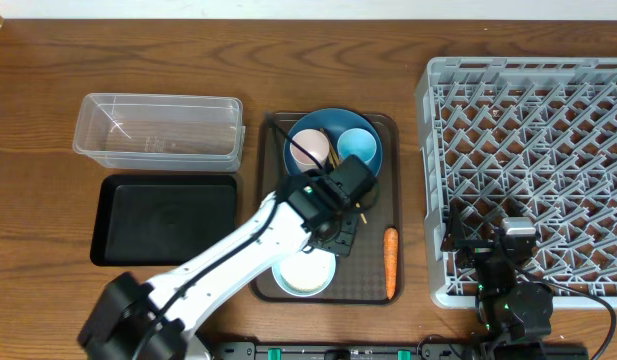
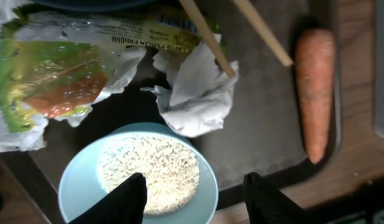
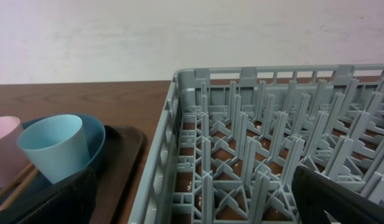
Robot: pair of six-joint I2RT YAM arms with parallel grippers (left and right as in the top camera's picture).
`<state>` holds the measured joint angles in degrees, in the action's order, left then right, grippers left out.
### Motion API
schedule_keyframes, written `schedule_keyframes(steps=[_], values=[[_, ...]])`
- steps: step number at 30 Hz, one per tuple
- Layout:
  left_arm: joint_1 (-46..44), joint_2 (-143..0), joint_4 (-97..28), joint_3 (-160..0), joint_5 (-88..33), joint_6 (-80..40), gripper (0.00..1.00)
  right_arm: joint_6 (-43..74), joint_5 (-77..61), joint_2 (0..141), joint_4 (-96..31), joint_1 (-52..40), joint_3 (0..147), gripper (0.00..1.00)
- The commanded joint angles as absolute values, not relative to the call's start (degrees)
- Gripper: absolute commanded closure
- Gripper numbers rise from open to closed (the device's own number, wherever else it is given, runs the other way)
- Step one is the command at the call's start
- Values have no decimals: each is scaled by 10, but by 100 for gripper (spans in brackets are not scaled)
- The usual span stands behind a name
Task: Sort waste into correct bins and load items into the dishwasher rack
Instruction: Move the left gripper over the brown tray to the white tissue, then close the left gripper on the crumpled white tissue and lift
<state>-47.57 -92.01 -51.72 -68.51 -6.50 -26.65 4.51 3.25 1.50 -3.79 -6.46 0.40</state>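
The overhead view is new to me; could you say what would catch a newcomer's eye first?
The large grey dishwasher rack fills the right side. In the middle, the left arm's hand hangs open over a small light blue bowl of rice on the brown tray, with an orange carrot beside it.

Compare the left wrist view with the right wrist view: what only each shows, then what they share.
Left wrist only: the rice in the small blue bowl, the crumpled napkin, the carrot. Right wrist only: the light blue cup, the pink cup. Both: the grey rack, the brown tray and the chopsticks.
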Motion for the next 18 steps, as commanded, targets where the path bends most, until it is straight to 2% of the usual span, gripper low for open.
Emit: schedule_keyframes(steps=[1, 18], values=[[-476, -940, -512, -681, -53, -270, 46, 42, 36, 15, -40, -69, 3, 1], [-476, -1004, -465, -681, -53, -269, 46, 42, 36, 15, -40, -69, 3, 1]])
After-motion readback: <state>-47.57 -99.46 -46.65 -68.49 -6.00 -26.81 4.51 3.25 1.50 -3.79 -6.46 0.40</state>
